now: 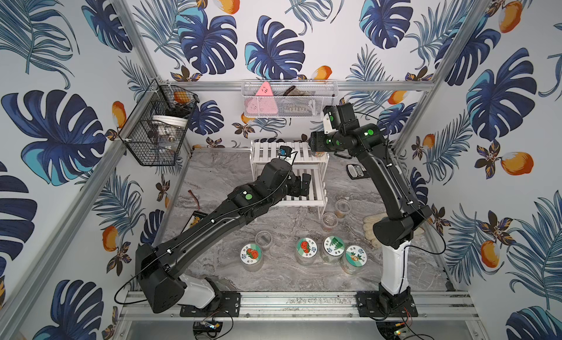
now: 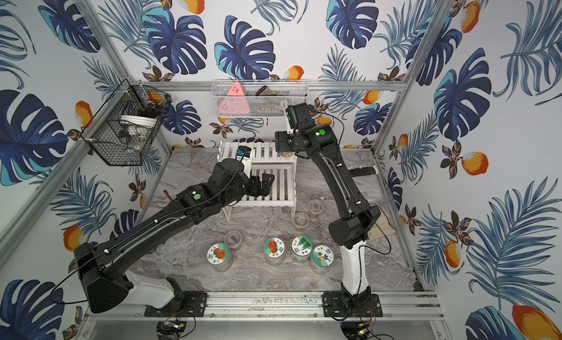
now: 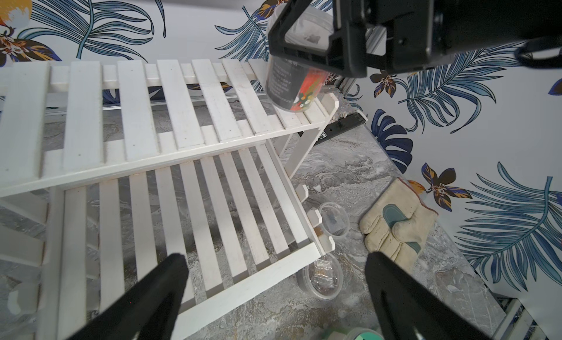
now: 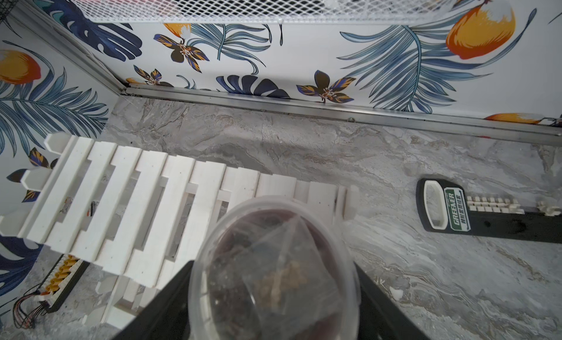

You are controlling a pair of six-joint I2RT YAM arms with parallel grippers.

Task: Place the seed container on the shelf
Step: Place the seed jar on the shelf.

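One seed container (image 4: 273,271), packet perhaps inside | right jaws clamp it at shelf (image 3: 182,110) top tier | left jaws wide, empty

Plainly a robotics lab cell staged as a garden nook: boxed in by aluminium framing (image 1: 219,85), papered with tropical leaf wallpaper (image 1: 209,46), floored with a marble-print table (image 1: 273,280), left arm (image 1: 206,226) and right arm (image 1: 387,183) bolted to a front rail (image 1: 298,305).

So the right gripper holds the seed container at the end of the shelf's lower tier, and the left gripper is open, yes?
No, the shelf's upper tier: the right gripper holds the seed container at its end, as the left wrist view shows. The left gripper is open.
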